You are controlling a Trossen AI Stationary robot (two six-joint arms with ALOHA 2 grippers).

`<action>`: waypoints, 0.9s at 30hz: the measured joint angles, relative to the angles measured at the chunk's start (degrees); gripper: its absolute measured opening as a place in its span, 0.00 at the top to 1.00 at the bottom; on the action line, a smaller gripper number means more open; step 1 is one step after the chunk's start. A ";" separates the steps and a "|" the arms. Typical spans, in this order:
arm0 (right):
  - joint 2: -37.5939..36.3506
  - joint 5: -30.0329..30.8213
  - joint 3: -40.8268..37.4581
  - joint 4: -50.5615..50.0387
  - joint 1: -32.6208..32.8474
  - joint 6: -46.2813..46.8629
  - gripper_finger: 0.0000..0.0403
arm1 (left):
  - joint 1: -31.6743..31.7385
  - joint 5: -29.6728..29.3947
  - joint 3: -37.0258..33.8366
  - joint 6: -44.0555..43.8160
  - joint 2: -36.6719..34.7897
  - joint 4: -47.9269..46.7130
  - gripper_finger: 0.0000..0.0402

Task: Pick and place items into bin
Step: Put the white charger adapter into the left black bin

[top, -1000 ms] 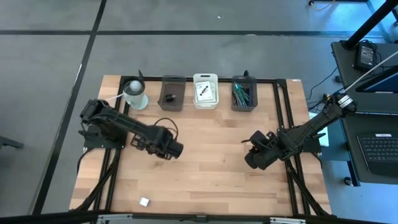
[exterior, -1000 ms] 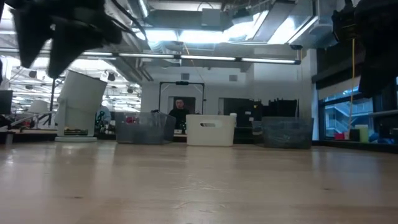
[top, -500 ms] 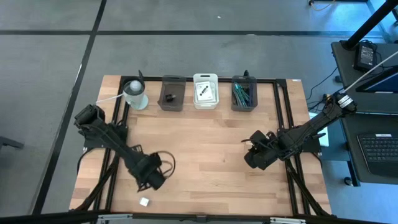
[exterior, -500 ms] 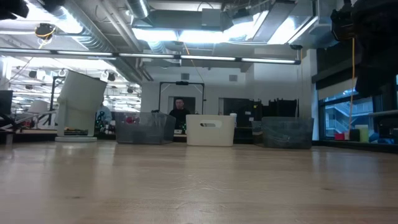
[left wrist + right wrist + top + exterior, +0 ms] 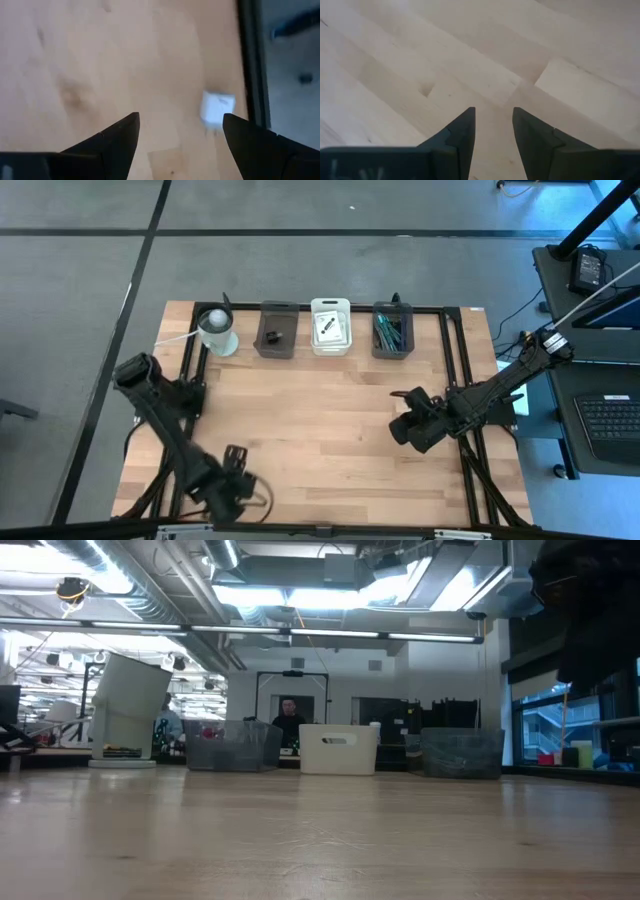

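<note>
- White against the pale wood, the tiny cube [image 5: 218,107] is the last loose item on the bench [image 5: 330,420], close to its front edge.
- We see that the left gripper [image 5: 232,480] has swung from mid-bench down to that front edge within the last second; it now hangs over the cube, hiding it from above.
- Its fingers [image 5: 117,137] stand wide apart with nothing between them; in the wrist view the cube lies just ahead, nearer one fingertip than the other.
- We judge the reach nearly done: a small sideways correction, then descent and closing.
- The right gripper [image 5: 405,425] waits over the bench's right half, fingers [image 5: 462,131] slightly apart, empty.
- The bins [image 5: 331,340] line the far edge, already holding items.
</note>
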 joint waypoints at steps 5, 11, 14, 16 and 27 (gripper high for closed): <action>0.00 -0.01 0.00 1.91 0.00 1.15 0.67 | -5.07 -2.84 0.00 7.37 0.14 1.11 0.30; 0.00 -0.01 0.00 3.55 0.00 1.27 0.67 | -6.57 -3.77 0.00 10.14 1.05 9.04 0.30; 0.03 0.78 0.00 3.62 0.00 3.60 0.67 | -6.34 -2.74 0.00 9.11 3.42 11.43 0.30; 0.04 1.65 0.00 3.90 0.00 4.06 0.67 | -6.27 -0.74 0.00 8.84 5.28 12.33 0.30; 0.04 1.91 0.00 4.24 0.00 4.07 0.67 | -6.29 0.48 -0.02 7.29 10.73 12.35 0.30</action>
